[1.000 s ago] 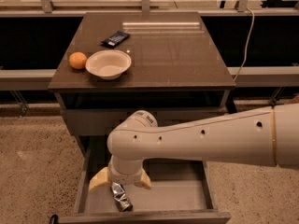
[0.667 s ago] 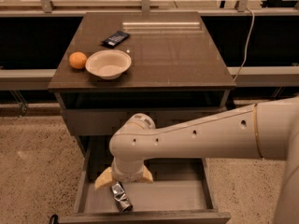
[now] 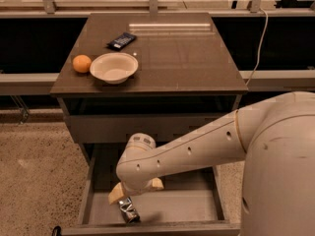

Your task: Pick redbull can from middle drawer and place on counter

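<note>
The redbull can (image 3: 129, 211) lies on its side on the floor of the open middle drawer (image 3: 197, 211), near the front left. My gripper (image 3: 137, 189) hangs inside the drawer just above and behind the can. Its tan fingers (image 3: 117, 193) are spread apart, with the left one right over the can's top end, and nothing is held between them. The counter (image 3: 182, 58) is the dark glossy slab above the drawer. My white arm reaches in from the right and covers much of the drawer's back.
On the counter's left stand a white bowl (image 3: 114, 67), an orange (image 3: 81, 63) and a flat dark packet (image 3: 121, 41). The shallower drawer (image 3: 98, 127) under the slab is closed. A white cable (image 3: 258, 48) hangs at the right, and speckled floor lies at the left.
My gripper has shifted slightly right and turned a little above the can. My arm's bulk has come further into view at the right. The can has not moved.
</note>
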`<state>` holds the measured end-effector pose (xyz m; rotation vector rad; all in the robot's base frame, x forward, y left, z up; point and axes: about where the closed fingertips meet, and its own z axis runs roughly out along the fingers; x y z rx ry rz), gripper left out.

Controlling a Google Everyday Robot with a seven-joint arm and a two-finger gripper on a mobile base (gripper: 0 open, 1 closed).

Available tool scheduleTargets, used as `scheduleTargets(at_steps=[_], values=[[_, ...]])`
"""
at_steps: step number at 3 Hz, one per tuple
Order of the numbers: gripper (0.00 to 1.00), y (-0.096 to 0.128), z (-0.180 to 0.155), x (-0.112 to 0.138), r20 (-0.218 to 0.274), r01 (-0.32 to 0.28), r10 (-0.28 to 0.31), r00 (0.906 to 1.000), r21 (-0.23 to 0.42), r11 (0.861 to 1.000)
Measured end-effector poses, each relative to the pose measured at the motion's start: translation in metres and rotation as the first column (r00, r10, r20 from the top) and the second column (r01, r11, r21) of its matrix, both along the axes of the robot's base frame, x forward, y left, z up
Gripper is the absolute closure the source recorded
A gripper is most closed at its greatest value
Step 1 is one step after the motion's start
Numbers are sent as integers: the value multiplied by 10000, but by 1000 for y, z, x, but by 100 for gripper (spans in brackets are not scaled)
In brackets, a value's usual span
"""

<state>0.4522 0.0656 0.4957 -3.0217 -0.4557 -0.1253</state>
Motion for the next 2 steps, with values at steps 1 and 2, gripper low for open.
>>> scheduleTargets(at_steps=[1, 2], values=[[0, -1, 0, 3, 134, -91, 91, 9999, -47, 9999], [0, 19, -26, 5, 74, -710, 710, 9974, -26, 9975]])
